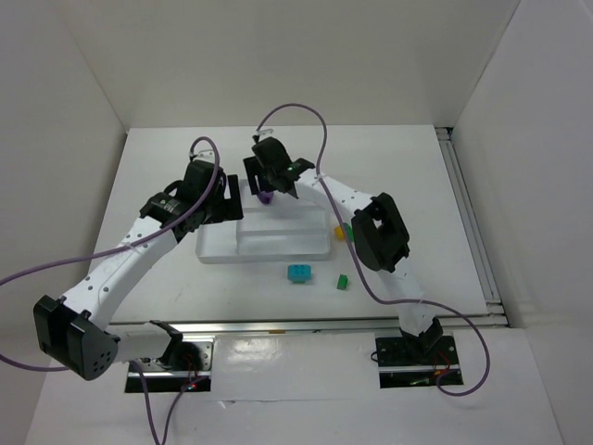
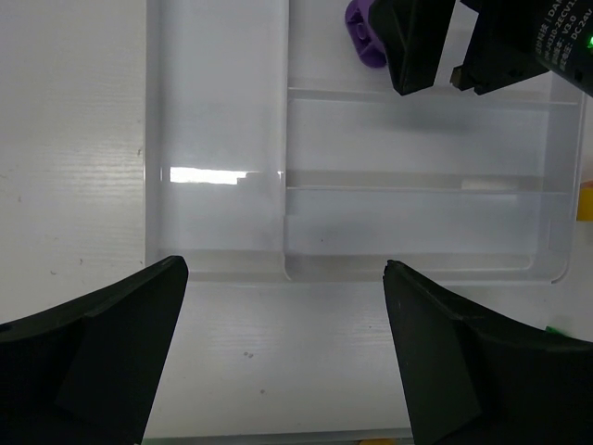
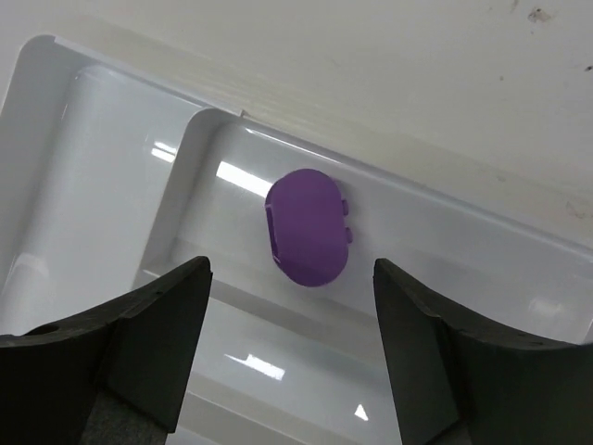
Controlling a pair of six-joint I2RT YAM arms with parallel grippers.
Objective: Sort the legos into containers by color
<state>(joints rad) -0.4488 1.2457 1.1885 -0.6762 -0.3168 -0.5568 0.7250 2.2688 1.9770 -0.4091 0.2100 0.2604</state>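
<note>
1. Purple oval plastic piece (image 3: 309, 239) sits right below the right tool (image 3: 289, 269). It shows btwn the two black fingers (image 3: 157, 334) w/ a gap on each side; neither finger touches it.
2. Right tool: released, fingers spread, gripping nothing.
3. Left tool (image 2: 284, 269): also released, spread wide, nothing btwn its fingers. In the top view it hangs over the tray's left end, apart from the purple piece.
4. Writing: white print on the right arm's black housing (image 2: 547, 37), seen in the left wrist view. It is cut by the frame edge & too small to read whole.
5. Shallow white rectangular plastic tray (image 1: 218, 252) rests on the white worktop (image 1: 167, 158). It has one long compartment at the left end w/ shorter ones beside it. The purple piece is in the short compartment along the far rim, close to the divider w/ the long one.
6. Outside the tray, on the worktop:
   - Cyan plastic brick (image 1: 298, 273) near the tray's near rim.
   - Small green plastic brick (image 1: 342, 281) to the right of the cyan one, near it, not touching.
   - Small yellow-orange plastic brick (image 1: 340, 233) just off the tray's right end, beside the right arm.
</note>
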